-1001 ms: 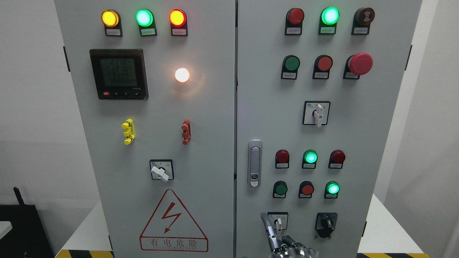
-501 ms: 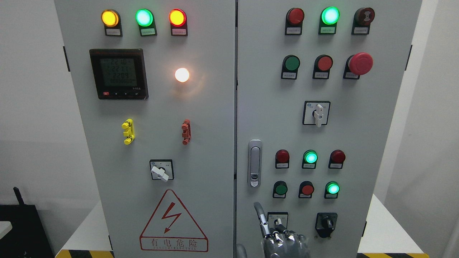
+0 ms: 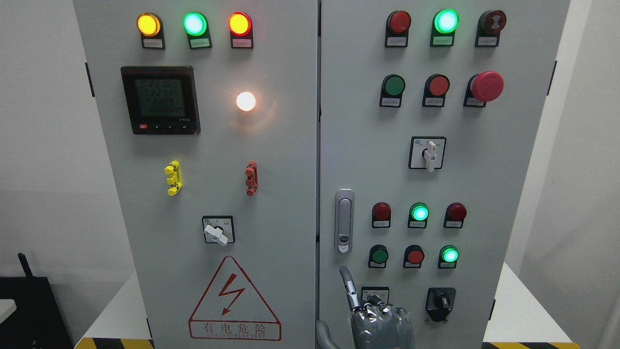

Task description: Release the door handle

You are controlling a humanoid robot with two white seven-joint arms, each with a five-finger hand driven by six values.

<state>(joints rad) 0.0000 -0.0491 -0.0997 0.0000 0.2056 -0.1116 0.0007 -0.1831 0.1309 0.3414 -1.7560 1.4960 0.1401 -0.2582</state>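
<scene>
Against the earlier frames the hand (image 3: 375,322) had shifted only slightly, so that a little more of its grey back showed below the door handle (image 3: 344,221), where before the knuckles had already been in view. Its arm entered at the bottom edge right of the middle, which made it the right hand. One finger (image 3: 347,283) stood out straight, pointing up toward the handle with its tip just below the handle's lower end and not touching it; the other fingers were folded down against the palm, and the hand held nothing. The thumb (image 3: 323,334) showed as a grey stub at the bottom edge, down and to the left of the handle. The hand covered most of the small selector switch (image 3: 375,292) below the handle, which had shown more plainly earlier. The door handle itself was a slim, upright silver lever set in a rounded plate with a keyhole near its lower end, lying flush and closed at the left edge of the right door (image 3: 368,145), right beside the seam with the left door (image 3: 281,145). The doors, lamps and meter (image 3: 160,100) up and to the left of the handle looked unchanged.
</scene>
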